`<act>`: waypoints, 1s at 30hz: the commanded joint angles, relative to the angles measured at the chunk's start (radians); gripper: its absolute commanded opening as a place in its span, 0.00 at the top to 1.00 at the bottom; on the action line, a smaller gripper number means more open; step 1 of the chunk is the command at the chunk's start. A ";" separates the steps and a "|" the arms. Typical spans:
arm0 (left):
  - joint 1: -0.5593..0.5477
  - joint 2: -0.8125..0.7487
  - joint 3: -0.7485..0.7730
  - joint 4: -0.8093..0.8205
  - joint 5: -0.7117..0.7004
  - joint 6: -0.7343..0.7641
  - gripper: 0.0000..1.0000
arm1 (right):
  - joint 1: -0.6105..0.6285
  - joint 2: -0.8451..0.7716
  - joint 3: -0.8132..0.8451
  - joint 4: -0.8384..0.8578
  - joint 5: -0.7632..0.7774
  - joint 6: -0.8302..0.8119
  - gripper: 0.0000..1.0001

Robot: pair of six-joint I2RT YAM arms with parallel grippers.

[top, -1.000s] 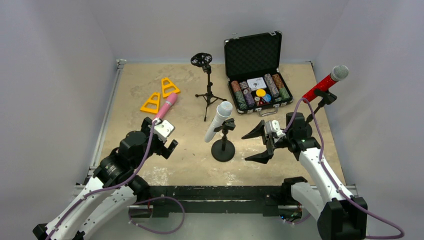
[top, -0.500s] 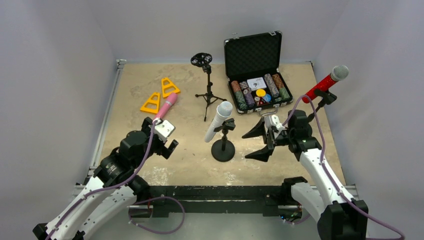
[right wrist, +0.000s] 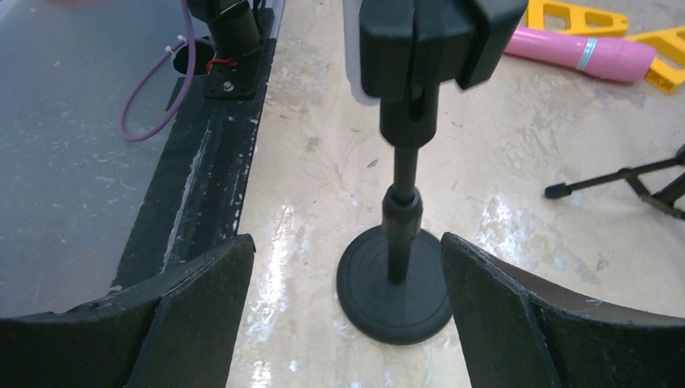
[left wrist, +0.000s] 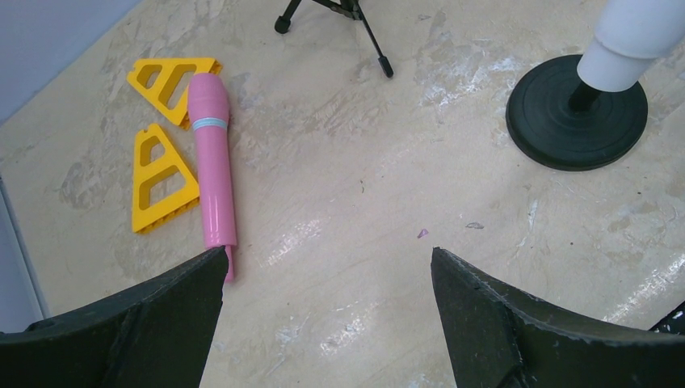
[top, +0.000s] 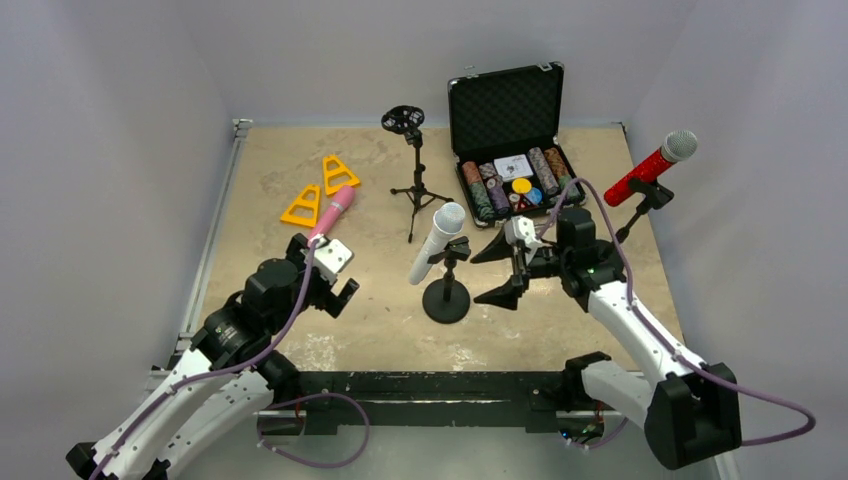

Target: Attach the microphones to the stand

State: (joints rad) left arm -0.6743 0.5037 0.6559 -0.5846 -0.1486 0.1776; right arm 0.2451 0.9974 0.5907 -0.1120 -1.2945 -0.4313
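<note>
An open black case [top: 505, 108] stands at the far edge of the beige marbled table [top: 270, 150], right of centre, with its foam-lined lid upright. Its tray holds rows of poker chips [top: 482, 195] in mixed colours, with a white box [top: 512, 165] and a yellow disc [top: 521, 185] between the rows. Two yellow triangles lie flat on the left part of the table, close to each other: the far triangle [top: 341, 176] and the near triangle [top: 300, 210]. A metal rail [top: 213, 235] runs along the table's left edge, and pale grey walls [top: 120, 120] close in the sides and back

Bright, even overhead light casts soft shadows, with glare patches on the tabletop [left wrist: 300, 236]; all views sharp.
</note>
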 commanded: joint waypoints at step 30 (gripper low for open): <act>0.011 0.025 -0.004 0.034 -0.014 0.020 0.01 | 0.172 0.188 0.075 0.549 0.009 0.326 0.89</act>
State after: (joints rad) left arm -0.6682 0.5335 0.6559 -0.5850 -0.1501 0.1791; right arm 0.4145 1.2400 0.6773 0.5301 -1.2743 -0.0467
